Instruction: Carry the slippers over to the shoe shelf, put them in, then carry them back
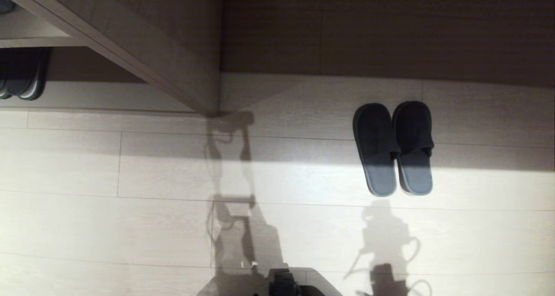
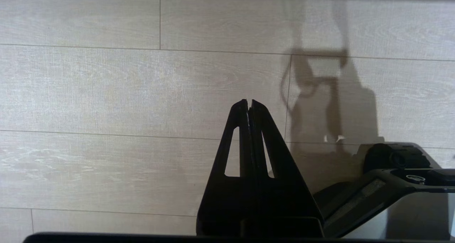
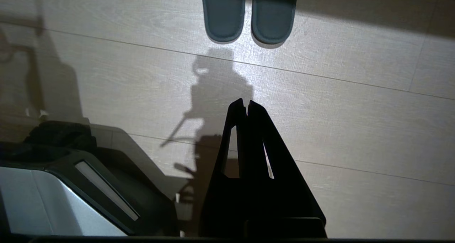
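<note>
Two slippers [image 1: 393,148] side by side on floor [image 1: 130,226]; left gripper [image 2: 248,102], right gripper [image 3: 245,102] closed, empty.

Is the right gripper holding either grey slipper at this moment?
No. The right gripper is shut on nothing above bare floor, while the grey slippers lie side by side beyond it.

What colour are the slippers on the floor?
Slate grey slippers, lighter blue-grey at the heel ends; clearest in the head view.
</note>
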`<state>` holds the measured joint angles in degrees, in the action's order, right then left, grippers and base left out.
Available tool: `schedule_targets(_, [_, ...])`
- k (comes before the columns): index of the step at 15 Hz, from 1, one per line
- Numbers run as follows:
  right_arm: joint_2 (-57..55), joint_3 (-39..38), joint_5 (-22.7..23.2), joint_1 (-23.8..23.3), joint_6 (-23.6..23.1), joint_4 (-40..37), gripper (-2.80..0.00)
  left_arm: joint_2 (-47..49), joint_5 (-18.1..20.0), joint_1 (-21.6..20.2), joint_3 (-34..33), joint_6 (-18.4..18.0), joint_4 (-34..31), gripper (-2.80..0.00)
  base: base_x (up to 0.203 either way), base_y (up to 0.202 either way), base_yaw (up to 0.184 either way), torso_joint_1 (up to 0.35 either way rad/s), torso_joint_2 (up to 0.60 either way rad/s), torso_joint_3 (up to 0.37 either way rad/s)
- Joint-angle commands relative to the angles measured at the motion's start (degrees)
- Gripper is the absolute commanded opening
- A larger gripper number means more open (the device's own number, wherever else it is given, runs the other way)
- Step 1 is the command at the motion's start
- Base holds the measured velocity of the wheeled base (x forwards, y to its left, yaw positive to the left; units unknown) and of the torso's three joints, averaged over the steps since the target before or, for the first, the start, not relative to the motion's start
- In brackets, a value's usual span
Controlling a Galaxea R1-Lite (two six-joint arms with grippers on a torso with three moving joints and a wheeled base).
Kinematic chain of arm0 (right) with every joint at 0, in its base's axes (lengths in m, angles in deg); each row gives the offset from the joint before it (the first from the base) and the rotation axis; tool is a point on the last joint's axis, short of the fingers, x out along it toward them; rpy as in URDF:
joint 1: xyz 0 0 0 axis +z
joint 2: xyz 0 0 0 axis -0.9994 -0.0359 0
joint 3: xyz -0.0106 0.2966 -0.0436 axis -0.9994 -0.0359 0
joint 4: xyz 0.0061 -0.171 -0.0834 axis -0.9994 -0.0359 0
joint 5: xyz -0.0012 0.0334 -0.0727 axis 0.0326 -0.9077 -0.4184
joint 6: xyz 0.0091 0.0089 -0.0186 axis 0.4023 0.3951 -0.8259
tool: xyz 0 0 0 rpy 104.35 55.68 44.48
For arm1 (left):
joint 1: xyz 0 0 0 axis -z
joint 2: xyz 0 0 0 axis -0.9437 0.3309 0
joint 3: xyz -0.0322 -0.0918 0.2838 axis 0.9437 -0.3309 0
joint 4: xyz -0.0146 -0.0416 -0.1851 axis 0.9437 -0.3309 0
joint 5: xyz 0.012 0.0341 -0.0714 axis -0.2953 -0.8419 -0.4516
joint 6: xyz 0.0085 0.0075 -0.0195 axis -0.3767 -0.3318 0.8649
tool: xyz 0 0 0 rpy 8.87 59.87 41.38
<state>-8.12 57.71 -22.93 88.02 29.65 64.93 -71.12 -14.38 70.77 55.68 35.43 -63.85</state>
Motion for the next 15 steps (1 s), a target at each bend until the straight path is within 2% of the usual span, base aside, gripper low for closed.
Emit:
schedule_targets(1, [-0.1, 0.0, 0.0, 0.0, -0.1, 0.0, -2.8, 0.0, 0.0, 0.0, 0.0, 0.2, 0.1, -2.8, 0.0, 0.0, 0.0, 0.007, 0.0, 0.203])
schedule_targets(15, [-0.1, 0.0, 0.0, 0.0, -0.1, 0.0, -2.8, 0.0, -0.1, 0.0, 0.0, 0.6, 0.1, -2.8, 0.0, 0.0, 0.0, 0.001, 0.0, 0.2])
